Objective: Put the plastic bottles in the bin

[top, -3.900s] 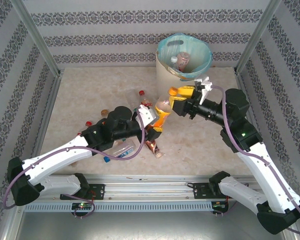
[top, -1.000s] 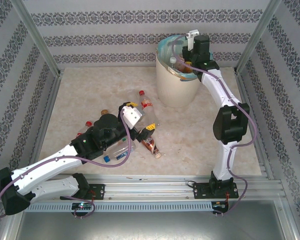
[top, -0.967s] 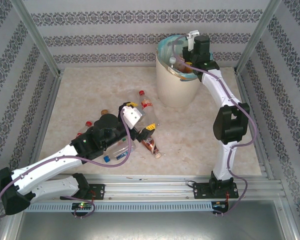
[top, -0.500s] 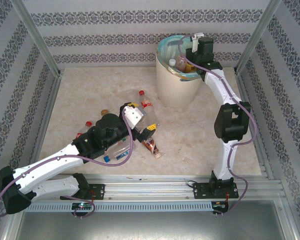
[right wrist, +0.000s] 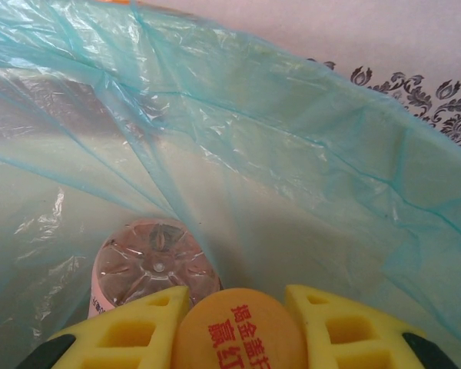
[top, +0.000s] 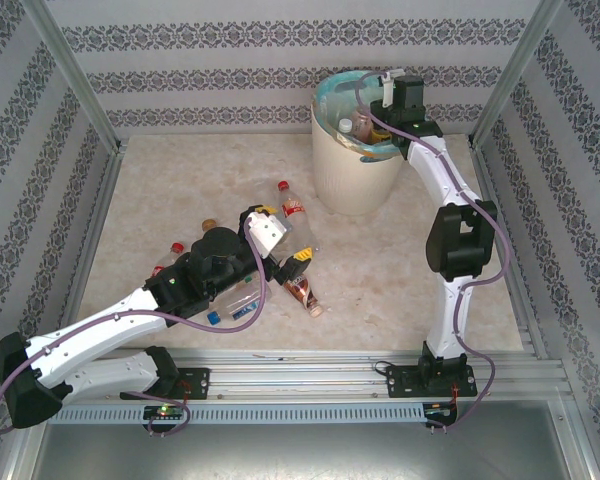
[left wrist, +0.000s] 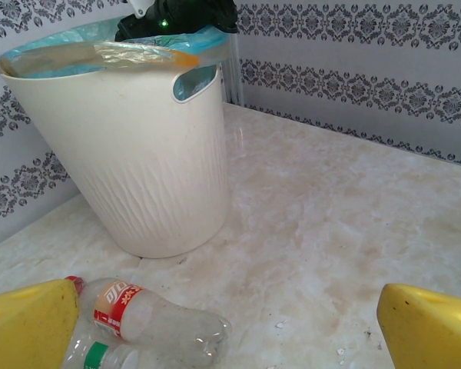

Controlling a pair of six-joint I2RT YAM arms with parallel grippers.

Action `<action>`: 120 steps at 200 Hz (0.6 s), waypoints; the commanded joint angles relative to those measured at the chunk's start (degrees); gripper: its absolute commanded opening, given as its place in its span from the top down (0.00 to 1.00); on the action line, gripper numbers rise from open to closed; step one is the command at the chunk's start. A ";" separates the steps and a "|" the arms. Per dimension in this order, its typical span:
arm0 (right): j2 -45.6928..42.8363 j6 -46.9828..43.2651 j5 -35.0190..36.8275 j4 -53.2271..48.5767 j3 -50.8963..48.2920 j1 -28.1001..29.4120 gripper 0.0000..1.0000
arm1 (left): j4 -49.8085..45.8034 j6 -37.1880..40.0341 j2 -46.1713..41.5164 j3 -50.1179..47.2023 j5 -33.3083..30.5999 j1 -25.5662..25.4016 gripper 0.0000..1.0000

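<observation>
The cream bin [top: 355, 175] with its blue-green liner [right wrist: 292, 146] stands at the back of the table. My right gripper [right wrist: 238, 304] hangs inside its mouth [top: 378, 118], shut on an orange-capped bottle [right wrist: 238, 338]. Below it in the bin lies a pinkish bottle [right wrist: 155, 265], and a white-capped bottle [top: 346, 125] leans at the rim. My left gripper [top: 282, 235] is open and high over the table [left wrist: 230, 338], its yellow fingers [left wrist: 27, 327] wide apart. A clear red-label bottle [left wrist: 150, 319] lies between them, and the bin [left wrist: 131, 161] rises beyond.
Several bottles lie around my left arm: a red-capped one [top: 290, 205], a brown one [top: 302, 288], a clear one with a blue cap [top: 238, 305], and others partly hidden under the arm [top: 177, 247]. A green-label bottle [left wrist: 100, 356] sits at the frame's bottom edge. Patterned walls enclose the table.
My right gripper has moved far across and down into the bin, still holding the orange-capped bottle. The left arm has barely moved.
</observation>
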 commanded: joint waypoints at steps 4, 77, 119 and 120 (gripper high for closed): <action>2.34 1.42 -2.40 -8.40 3.22 0.06 0.69 | 0.32 0.06 -1.08 -0.52 -0.35 -0.66 0.00; -10.49 5.65 -6.12 -7.73 9.19 2.25 0.32 | 1.20 -0.33 -0.98 -0.25 0.08 -0.66 0.00; -20.51 9.61 -8.16 -5.75 2.38 3.44 0.30 | -0.22 -0.24 -1.35 0.52 -1.47 -0.65 0.00; -20.78 9.65 -8.20 -5.71 2.14 3.47 0.30 | -0.35 -0.24 -1.35 0.57 -1.57 -0.66 0.00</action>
